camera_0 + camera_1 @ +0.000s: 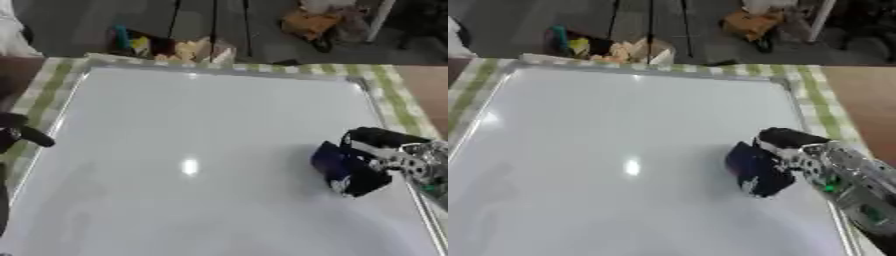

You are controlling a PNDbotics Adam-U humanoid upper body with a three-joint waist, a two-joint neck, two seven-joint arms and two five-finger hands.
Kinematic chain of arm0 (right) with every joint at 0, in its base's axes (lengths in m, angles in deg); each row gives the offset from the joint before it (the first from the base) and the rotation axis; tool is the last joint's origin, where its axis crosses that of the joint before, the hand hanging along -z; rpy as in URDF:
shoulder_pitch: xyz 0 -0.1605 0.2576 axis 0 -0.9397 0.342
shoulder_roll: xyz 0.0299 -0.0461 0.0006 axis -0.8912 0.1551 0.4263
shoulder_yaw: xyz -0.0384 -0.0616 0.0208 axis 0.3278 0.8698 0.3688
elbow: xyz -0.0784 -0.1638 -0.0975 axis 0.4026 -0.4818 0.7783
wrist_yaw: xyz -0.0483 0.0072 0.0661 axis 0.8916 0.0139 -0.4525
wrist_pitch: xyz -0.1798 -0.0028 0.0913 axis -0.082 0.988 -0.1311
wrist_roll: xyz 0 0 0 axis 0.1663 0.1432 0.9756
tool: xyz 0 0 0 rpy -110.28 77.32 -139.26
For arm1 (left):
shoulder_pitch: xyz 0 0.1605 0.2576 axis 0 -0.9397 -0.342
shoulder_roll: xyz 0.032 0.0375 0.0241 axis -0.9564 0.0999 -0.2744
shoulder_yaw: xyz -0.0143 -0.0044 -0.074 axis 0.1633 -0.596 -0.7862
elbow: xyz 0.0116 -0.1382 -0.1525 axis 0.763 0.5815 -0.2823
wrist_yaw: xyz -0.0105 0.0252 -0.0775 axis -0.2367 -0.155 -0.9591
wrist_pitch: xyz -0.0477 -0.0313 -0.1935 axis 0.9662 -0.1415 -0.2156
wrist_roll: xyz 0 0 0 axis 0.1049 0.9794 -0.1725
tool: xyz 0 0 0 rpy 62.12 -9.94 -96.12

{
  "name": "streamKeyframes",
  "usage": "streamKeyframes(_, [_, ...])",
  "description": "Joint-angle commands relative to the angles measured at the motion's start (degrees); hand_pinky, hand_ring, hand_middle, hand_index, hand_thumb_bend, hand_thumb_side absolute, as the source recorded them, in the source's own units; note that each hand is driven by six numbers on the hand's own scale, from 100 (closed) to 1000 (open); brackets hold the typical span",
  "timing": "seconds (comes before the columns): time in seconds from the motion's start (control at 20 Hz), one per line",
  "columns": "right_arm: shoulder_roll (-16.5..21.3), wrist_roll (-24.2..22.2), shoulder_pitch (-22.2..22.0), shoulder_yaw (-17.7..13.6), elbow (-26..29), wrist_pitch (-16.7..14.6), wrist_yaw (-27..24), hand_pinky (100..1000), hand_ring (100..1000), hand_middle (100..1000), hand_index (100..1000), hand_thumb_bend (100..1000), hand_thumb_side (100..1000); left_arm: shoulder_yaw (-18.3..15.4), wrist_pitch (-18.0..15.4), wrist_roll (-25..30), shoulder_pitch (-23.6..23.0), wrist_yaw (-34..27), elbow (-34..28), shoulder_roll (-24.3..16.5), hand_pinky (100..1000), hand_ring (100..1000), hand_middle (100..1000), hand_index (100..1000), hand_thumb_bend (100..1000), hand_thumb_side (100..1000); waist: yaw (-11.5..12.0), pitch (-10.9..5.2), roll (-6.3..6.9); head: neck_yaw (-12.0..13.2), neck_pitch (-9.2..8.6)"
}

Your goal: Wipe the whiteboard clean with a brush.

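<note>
Right hand point(372, 167) holds the dark blue brush point(328, 160) on the whiteboard point(192, 140), right of centre.
Fingers curl round it; only the left eye view shows the left hand point(22, 134) at the board's left edge, its fingers unclear.

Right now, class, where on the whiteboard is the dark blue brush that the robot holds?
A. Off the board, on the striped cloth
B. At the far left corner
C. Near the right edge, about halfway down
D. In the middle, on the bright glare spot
C: the right hand is curled round the brush, which sits on the whiteboard close to its right edge, well right of the glare spot.
</note>
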Motion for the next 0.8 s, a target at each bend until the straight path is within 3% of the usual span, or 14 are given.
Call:
streamKeyframes(0.05, [0.8, -10.3, 1.0, -0.9, -2.8, 10.6, 1.4, 640, 767, 559, 232, 100, 344, 0.5, -0.2, 0.3, 0.8, 0.0, -1.0, -0.4, 458, 906, 796, 622, 100, 971, 0.1, -1.15, 0.07, -0.1, -0.64])
streamKeyframes(0.35, [0.1, -9.3, 1.6, -1.7, -5.8, 10.3, 2.2, 638, 764, 556, 229, 100, 343, 0.4, -0.1, 0.3, 0.7, 0.1, -1.0, -0.4, 457, 907, 797, 622, 100, 973, -0.1, -1.05, 0.26, 0.0, -0.7])
streamKeyframes(0.8, [0.3, -7.2, 0.9, -2.3, -3.8, 10.9, 0.8, 645, 757, 551, 226, 100, 347, 0.4, 0.0, 0.4, 0.7, 0.1, -1.0, -0.4, 457, 907, 797, 621, 100, 972, -0.5, -1.0, 0.64, 0.0, -0.84])
